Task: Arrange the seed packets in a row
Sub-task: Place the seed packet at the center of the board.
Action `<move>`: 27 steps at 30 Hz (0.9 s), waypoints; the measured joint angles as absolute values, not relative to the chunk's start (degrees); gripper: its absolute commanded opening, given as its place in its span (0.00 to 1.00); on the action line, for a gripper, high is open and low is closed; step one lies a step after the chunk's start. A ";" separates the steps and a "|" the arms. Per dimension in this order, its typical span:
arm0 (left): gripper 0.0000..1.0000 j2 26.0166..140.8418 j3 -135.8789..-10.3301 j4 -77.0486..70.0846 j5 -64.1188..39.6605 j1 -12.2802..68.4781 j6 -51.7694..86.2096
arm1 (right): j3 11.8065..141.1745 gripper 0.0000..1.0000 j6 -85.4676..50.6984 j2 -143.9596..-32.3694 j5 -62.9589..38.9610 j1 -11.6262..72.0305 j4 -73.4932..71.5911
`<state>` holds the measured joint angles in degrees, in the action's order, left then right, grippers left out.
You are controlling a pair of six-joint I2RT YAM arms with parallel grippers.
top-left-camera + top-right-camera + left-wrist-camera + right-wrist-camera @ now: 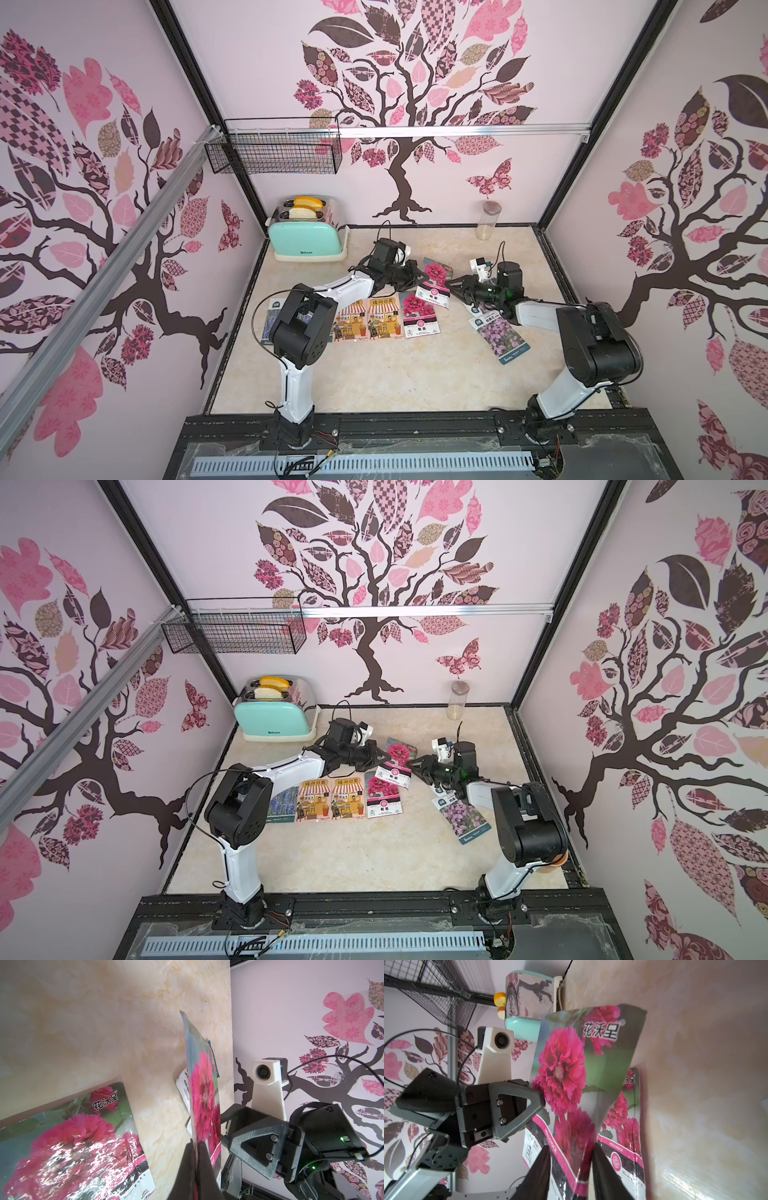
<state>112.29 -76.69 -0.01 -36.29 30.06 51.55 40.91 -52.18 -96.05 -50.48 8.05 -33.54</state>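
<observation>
**Magenta packet pinched in the left pincer, right pincer straddling its end**

The left pincer (pixel 196 1147) is pressed together on one edge of a magenta seed packet (pixel 204 1095), holding it up off the bench (pixel 374 374) so that the left wrist camera sees it nearly edge-on. From the right wrist, that pincer bites the packet's side just beside the large bloom.

The right pincer (pixel 571 1146) comes at the same packet from the opposite side. Its fingers (pixel 544 1163) are spread, one on each face of the packet's label end. I cannot tell whether either finger touches the foil. In both top views the two pincers point at each other over the middle of the bench, with the packet tilted between them.

Just in front of the held packet, a second magenta packet (pixel 417 313) lies flat. It closes a row with two orange shop packets (pixel 365 318) beside it. At the row's far left end is a blue lavender packet (pixel 283 806), half hidden by the left arm.

A lilac packet (pixel 500 336) lies askew, apart from the row, near the right arm. The white corner of another packet shows under that arm.

At the back of the bench stand a mint toaster (pixel 305 239) on the left and a clear jar (pixel 488 220) on the right. A wire basket (pixel 274 151) hangs on the wall above the toaster.
</observation>
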 measured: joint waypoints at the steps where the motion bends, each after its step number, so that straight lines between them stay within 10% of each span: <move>1: 0.00 112.29 -76.44 -0.60 -36.27 30.15 52.03 | 40.91 0.16 -52.53 -96.42 -50.61 8.05 -33.98; 4: 0.00 112.29 -76.38 -1.26 -36.21 30.59 52.60 | 40.82 0.00 -52.97 -97.47 -50.74 8.12 -34.44; 27: 0.11 96.16 -71.09 19.97 -20.64 28.45 35.88 | 51.44 0.00 -23.70 -101.45 -46.33 -4.29 7.92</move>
